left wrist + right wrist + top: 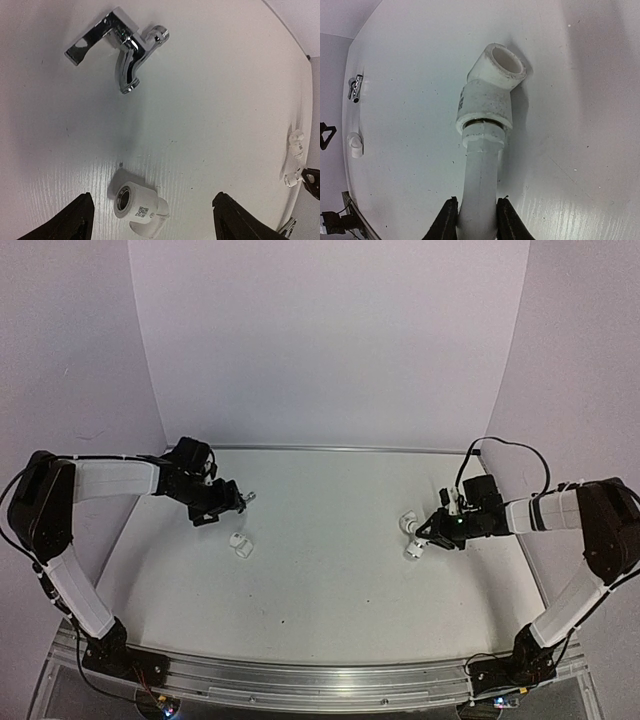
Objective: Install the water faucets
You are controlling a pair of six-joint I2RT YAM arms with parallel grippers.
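A chrome faucet [122, 47] with a flat lever lies on the white table, past my left gripper [152, 222]. That gripper is open and hangs over a short white elbow fitting [136, 206] lying between its fingers [75, 222], untouched. In the top view the faucet [248, 497] lies just right of the left gripper [228, 502], with the elbow fitting [240, 545] nearer the front. My right gripper [475, 217] is shut on a white pipe fitting [480, 175], which is joined through a collar to an open-mouthed elbow [497, 67] resting on the table. In the top view, the right gripper [428, 536] holds the pipe fitting [411, 549].
The white table [320, 580] has a raised back edge and plain walls behind and at both sides. A metal rail [320, 680] carries both arm bases along the near edge.
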